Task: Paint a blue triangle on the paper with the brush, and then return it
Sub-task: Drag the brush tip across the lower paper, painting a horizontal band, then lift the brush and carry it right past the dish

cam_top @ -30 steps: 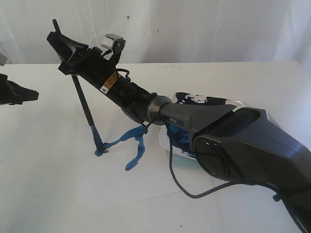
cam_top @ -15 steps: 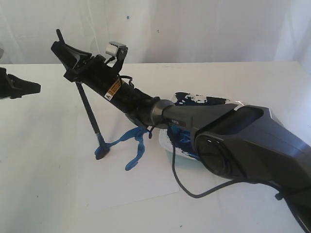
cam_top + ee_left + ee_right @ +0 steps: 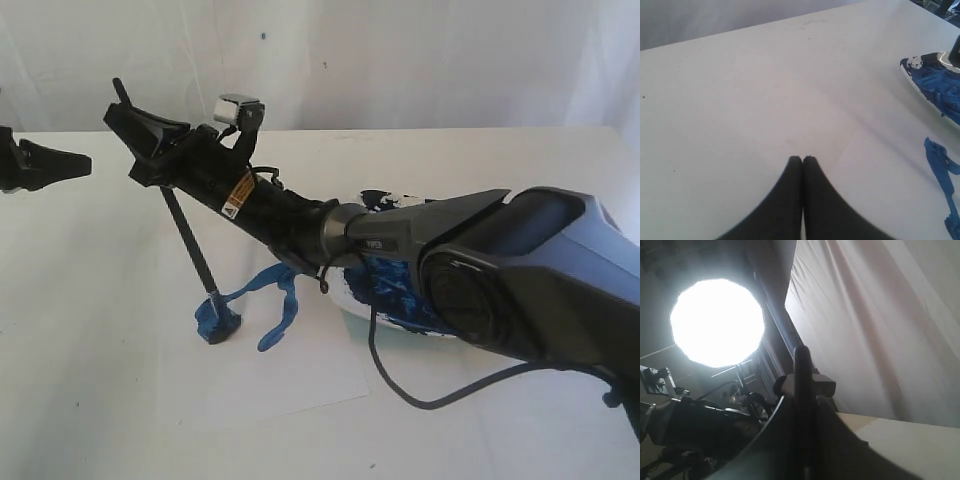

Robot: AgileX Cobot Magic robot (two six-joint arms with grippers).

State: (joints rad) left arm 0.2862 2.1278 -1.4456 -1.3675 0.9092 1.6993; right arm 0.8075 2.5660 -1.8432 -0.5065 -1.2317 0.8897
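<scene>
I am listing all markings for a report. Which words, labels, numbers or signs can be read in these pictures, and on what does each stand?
Nothing can be quoted with certainty.
Too small to read: the print on the yellow sticker on the right arm.
Too blurred to read: the white lettering on the same arm's grey section.
No other text shows.

Right arm [image 3: 420, 245] covers part of the dish [image 3: 385, 288]; frame edge crops left claw [image 3: 86, 160]
</scene>
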